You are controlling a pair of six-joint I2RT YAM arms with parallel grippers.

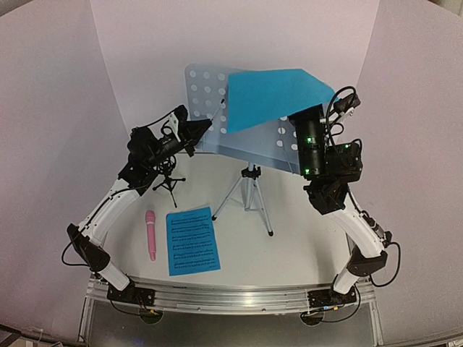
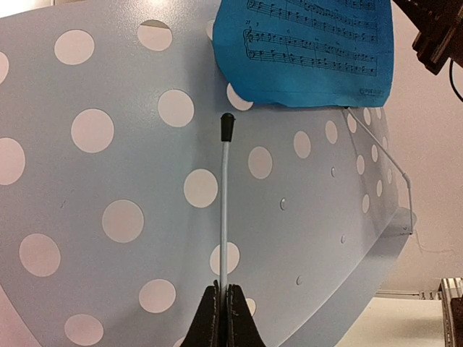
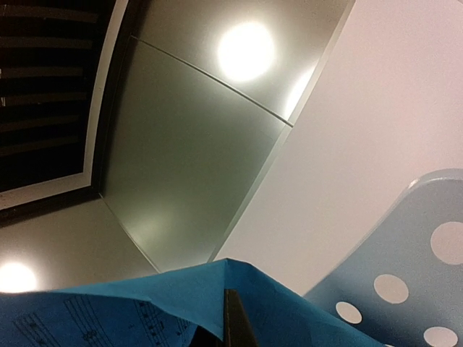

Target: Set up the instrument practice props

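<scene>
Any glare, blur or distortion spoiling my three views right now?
Right wrist view: two ceiling lamps blow out to white; the blue sheet is slightly soft. Left wrist view: even light, sharp staves, the retainer wire crisp against the stand desk. Top view: wide-lens curve along the table rail, soft shadows only.

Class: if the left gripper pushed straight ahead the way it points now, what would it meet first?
Probably the stand desk: the left gripper, shut on the wire page-holder, points along that wire at the perforated face, with the blue sheet beyond. Depth is unclear.
</scene>
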